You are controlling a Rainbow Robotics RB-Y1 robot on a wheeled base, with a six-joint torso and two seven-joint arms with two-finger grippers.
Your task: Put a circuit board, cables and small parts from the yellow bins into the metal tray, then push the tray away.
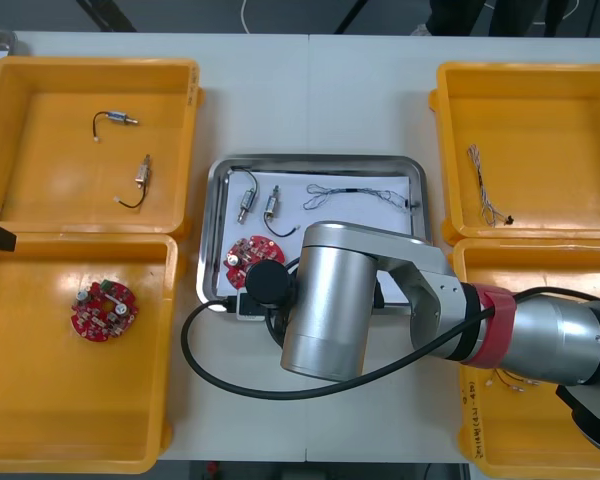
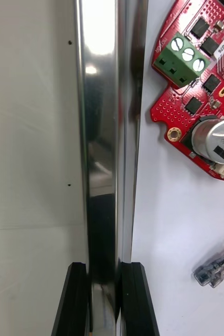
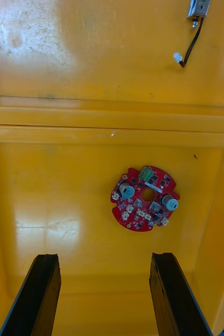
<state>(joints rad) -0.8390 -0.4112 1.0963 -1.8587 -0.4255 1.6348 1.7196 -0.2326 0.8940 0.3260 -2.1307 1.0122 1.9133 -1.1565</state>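
1. Front view: the right arm [image 1: 380,300] reaches over the tray's [image 1: 320,160] near edge. In the tray: one board [image 1: 248,252], two small parts [image 1: 247,205], two cables [image 1: 355,195]. Bins [image 1: 90,62] left of the tray: one board [image 1: 104,310], two small parts [image 1: 120,119]. Right of the tray: one cable [image 1: 485,185], others half hidden.
2. Right wrist view: the right gripper [image 2: 105,268] pinches the tray's rim [image 2: 101,131] beside the board [image 2: 195,100]. Filling looks done; next, I think, a straight push away.
3. Left wrist view: the left gripper [image 3: 105,257] is open, holding nothing, above the board [image 3: 145,198] left of the tray.

Your table [image 1: 310,90] carries the left bins [image 1: 50,170], one far and one near, the right bins [image 1: 540,110] set likewise, and the tray [image 1: 320,159] between the pairs, mid-table.
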